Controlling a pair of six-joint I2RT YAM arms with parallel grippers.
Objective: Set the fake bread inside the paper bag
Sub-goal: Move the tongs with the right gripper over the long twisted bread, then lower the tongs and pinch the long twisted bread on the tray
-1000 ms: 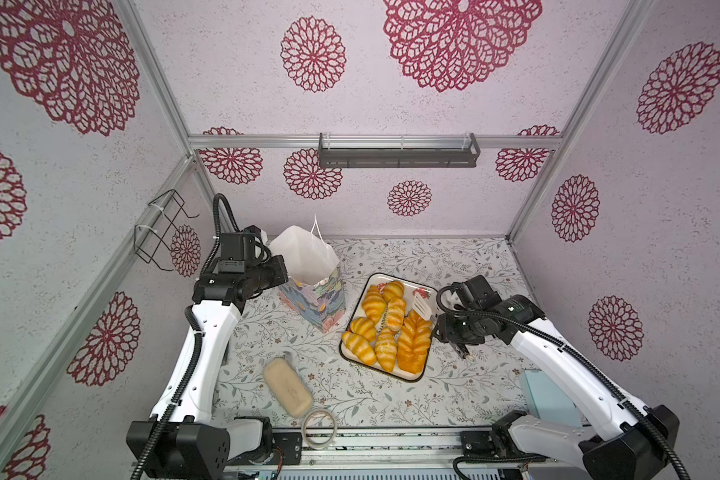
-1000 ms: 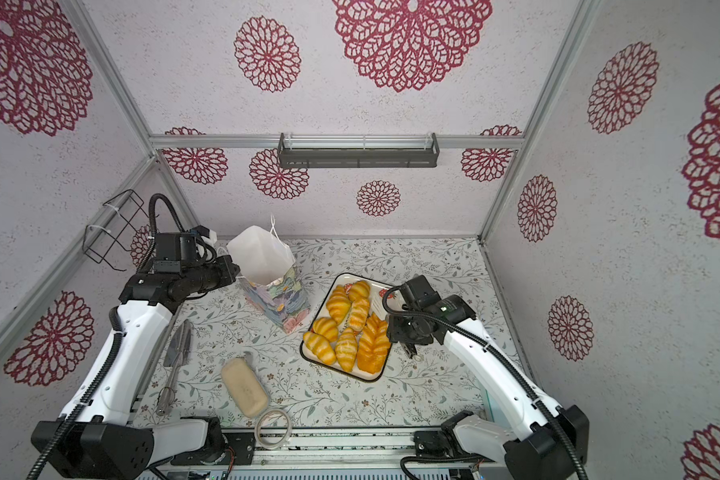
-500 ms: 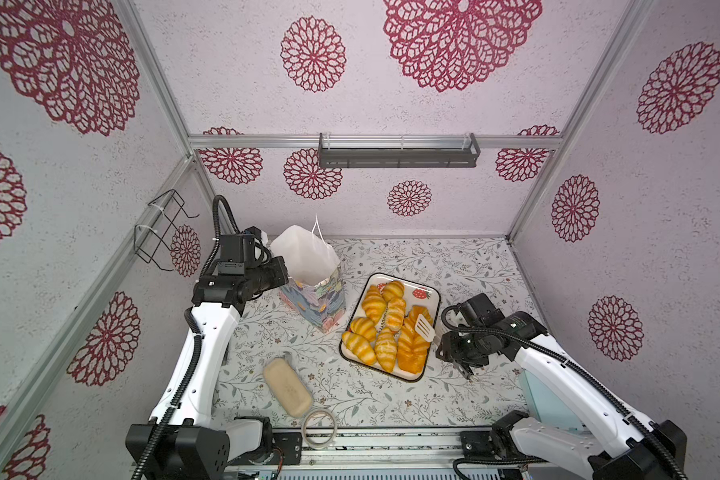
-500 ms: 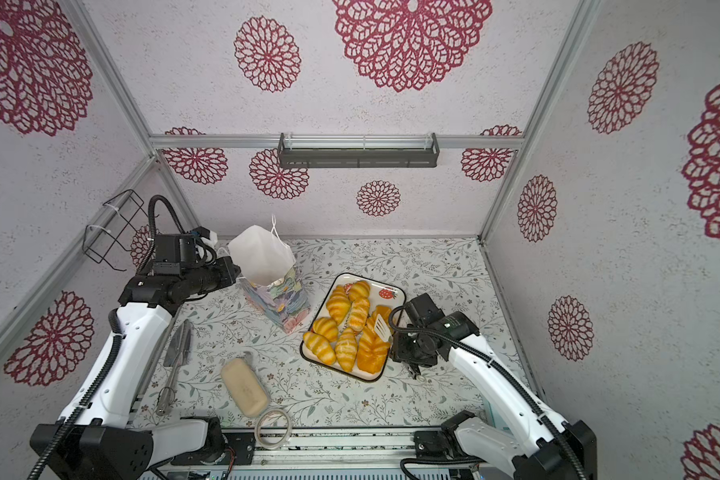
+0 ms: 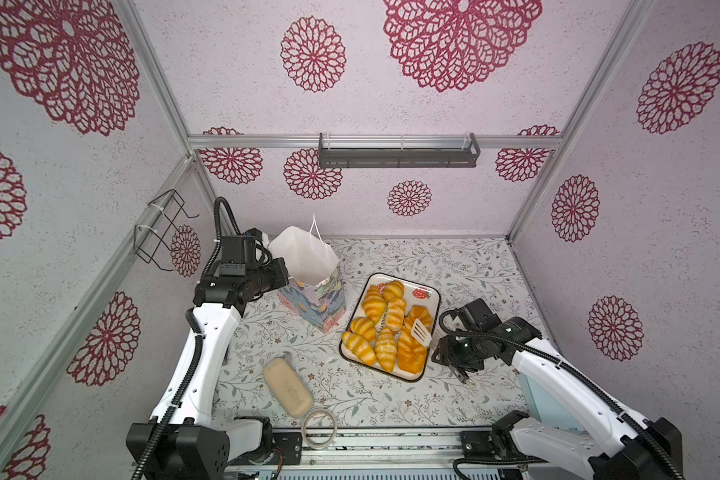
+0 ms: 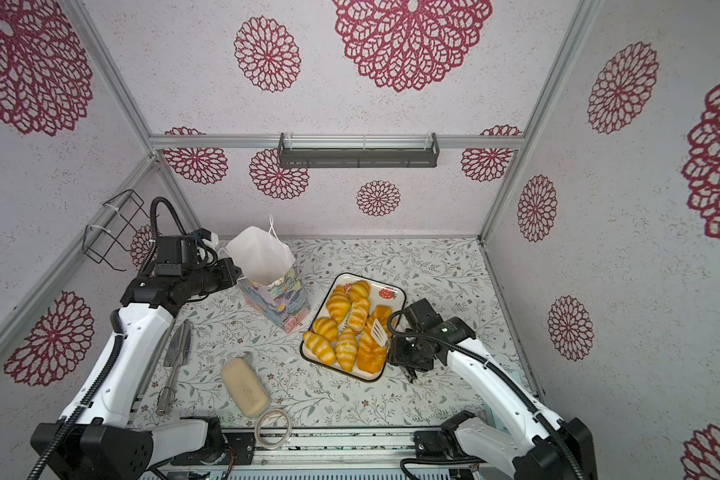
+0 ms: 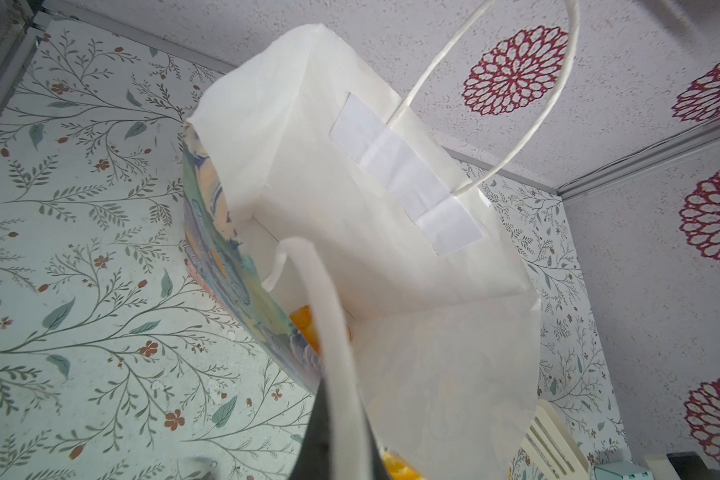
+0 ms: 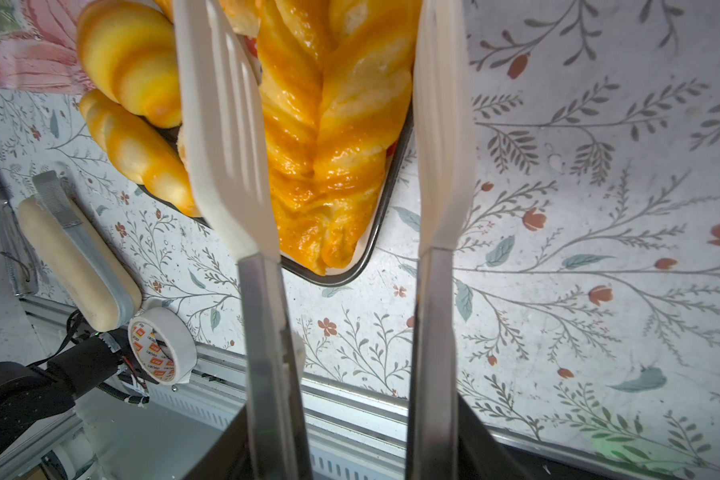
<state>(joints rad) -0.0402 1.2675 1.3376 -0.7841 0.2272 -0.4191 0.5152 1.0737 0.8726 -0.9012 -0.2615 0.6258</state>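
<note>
Glossy golden-orange fake bread (image 5: 385,328), striped croissants plus a long braided loaf (image 8: 329,137), piled on a white tray (image 5: 428,291) on the desk (image 5: 454,266), just beside the upright paper bag (image 5: 308,266). Left gripper (image 5: 282,272) jaws pinched on the bag's cord handle (image 7: 329,332). Right gripper (image 5: 445,353) jaws clamp white tongs (image 5: 420,331), blades apart at the loaf.

- right gripper (image 5: 445,353) has pulled back along tray (image 5: 432,300) toward its near end
- tongs (image 5: 420,331) left the strawberry corner; braided loaf (image 5: 411,353) now sits between the blades
</note>
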